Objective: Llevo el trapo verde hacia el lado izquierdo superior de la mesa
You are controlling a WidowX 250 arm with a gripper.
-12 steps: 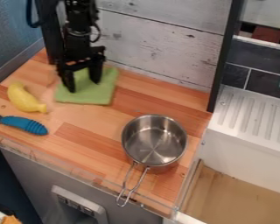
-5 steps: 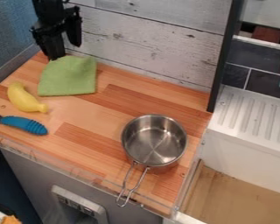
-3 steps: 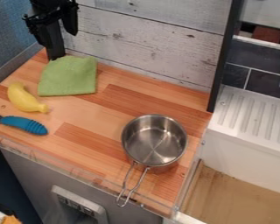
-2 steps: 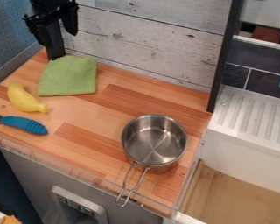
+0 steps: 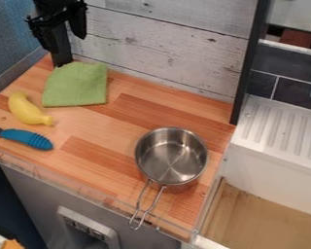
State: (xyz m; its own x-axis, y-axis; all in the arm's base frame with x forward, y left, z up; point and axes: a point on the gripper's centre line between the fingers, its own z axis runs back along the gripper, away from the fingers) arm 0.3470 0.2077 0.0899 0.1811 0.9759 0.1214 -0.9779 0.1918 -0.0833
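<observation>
The gripper (image 5: pixel 67 44) is hanging with its jaws spread wide, holding nothing. One green cloth (image 5: pixel 76 85) is lying just below the jaws, on the upper left part of the table (image 5: pixel 93 131), so the carrying is looking complete; at most, the arm is needing to back away. Farther below the jaws, one yellow banana (image 5: pixel 27 110) and one blue-handled tool (image 5: pixel 27 138) are resting; one metal pot (image 5: pixel 171 158) is sitting well off, below and right.
</observation>
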